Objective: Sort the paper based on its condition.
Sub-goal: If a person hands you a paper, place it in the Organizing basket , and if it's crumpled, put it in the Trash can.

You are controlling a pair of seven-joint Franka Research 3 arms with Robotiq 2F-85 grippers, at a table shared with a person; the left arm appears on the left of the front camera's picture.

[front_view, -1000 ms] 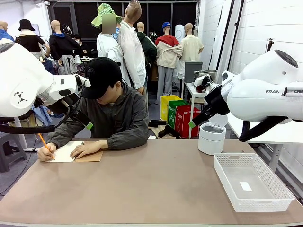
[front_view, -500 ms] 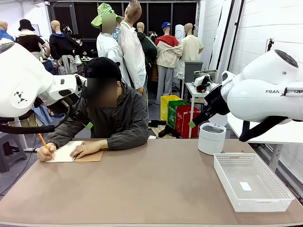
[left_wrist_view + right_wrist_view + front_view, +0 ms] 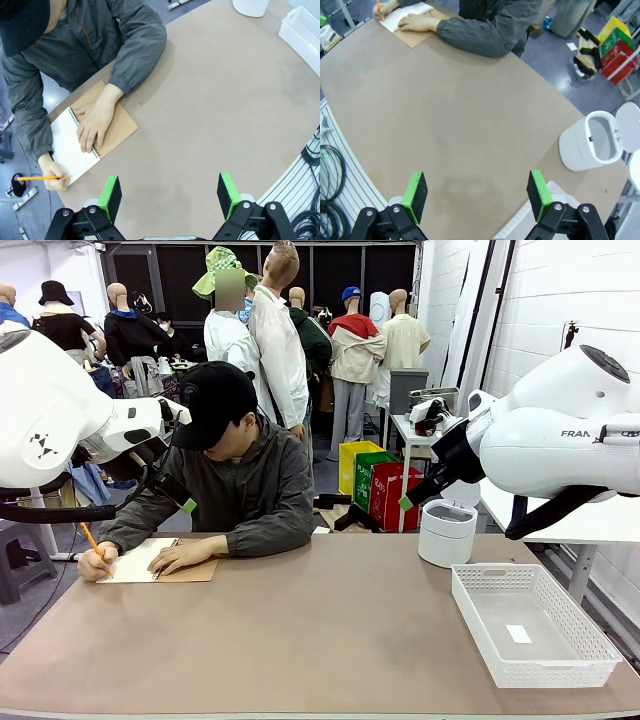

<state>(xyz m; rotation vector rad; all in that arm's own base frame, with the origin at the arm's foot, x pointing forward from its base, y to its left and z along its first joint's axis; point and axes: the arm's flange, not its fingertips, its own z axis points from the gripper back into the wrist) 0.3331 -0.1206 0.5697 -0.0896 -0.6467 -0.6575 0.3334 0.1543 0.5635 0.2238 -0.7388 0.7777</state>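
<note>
Brown table (image 3: 330, 640): with your left pincer (image 3: 169, 192) and right pincer (image 3: 476, 192) both gaping, wait until the person's hand (image 3: 185, 555) leaves the paper (image 3: 67, 147).

Changes recorded: 0 clear. Item 1: person's writing hand (image 3: 97, 563) with thin orange pencil (image 3: 89, 536), on open spiral-bound notebook (image 3: 140, 559) with brown cardboard cover, shifted a trace at most.
</note>
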